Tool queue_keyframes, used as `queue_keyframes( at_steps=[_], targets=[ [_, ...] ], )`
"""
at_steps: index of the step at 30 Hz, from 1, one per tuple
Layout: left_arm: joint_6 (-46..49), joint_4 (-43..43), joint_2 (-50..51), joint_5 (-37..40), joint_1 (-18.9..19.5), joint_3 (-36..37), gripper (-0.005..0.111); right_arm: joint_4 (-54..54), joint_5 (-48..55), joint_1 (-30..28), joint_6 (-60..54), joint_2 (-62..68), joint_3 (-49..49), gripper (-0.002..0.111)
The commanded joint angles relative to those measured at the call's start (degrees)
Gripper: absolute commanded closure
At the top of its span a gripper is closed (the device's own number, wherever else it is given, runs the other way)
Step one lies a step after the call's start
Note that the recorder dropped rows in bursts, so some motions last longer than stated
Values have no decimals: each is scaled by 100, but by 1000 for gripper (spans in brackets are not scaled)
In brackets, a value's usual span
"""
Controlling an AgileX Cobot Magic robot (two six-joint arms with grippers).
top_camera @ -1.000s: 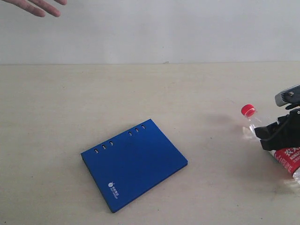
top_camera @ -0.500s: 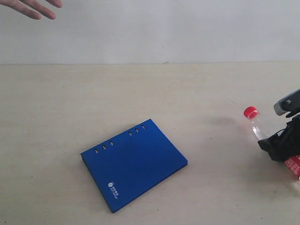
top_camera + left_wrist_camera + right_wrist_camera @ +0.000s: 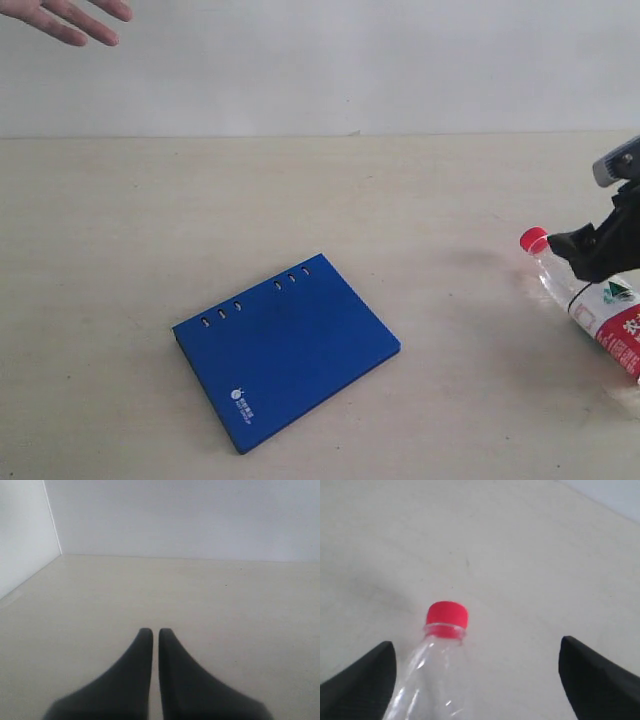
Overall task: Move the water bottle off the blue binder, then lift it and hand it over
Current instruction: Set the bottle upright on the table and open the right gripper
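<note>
Clear plastic water bottle (image 3: 600, 305) with red screw cap (image 3: 533, 240) and red-and-white label (image 3: 620, 325) bearing a green mountain mark, lying on its side on the pale beige table (image 3: 400, 190) at the right of the exterior view, cap toward the middle of the table. Off the flat, bright-blue rectangular ring binder (image 3: 290, 350) and well apart from it, bare table between. Binder flat on the table, six oval holes along its far edge, small white logo near its front corner.

Black right end effector (image 3: 585, 250) poised just over the bottle's neck, beside the cap. From the right wrist view, released: two dark fingers (image 3: 362, 680) spread wide to either side of the bottle (image 3: 432, 680), clear of the plastic, gripping nothing.

Black left end effector (image 3: 155, 632), seen only through its own wrist camera, clenched almost completely, a thin slit between its two tapered tips, nothing held, bare table ahead and a white wall (image 3: 200, 515) beyond.

Open human hand (image 3: 65, 15) at the top left corner of the exterior view, fingers extended, well apart from bottle and binder.
</note>
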Motion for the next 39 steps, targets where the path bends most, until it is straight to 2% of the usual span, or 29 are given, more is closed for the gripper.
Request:
queue_keyframes(
  at_steps=[1,7,11,16,21,28,30,35,39],
  targets=[
    [19,12,-15,-47,-43,21,102,-175,403,-7,833,397,-731,29],
    [19,12,-15,-47,-43,21,102,-1961,341,-7,2609,706,-1378,29],
    [19,12,-15,-47,-43,21,102,-2694,53,-7,3595,787,-1579,29],
    [19,12,-15,-47,-43,21,102,-2968,-208,40,4135,1000,-1779,29],
    [19,12,-15,-47,-43,21,102,-3498,-22,197,4442,1292,-1845,29],
    [19,12,-15,-47,-43,21,102,-3587,248,335,4618,1462,-1845,29],
    [19,12,-15,-47,-43,21,102,-3643,398,335,4643,1462,-1845,32],
    [19,12,-15,-47,-43,21,102,-4400,439,335,5203,1462,-1845,54],
    [19,12,-15,-47,-43,21,102,-4400,331,335,5475,1462,-1845,56]
  ],
)
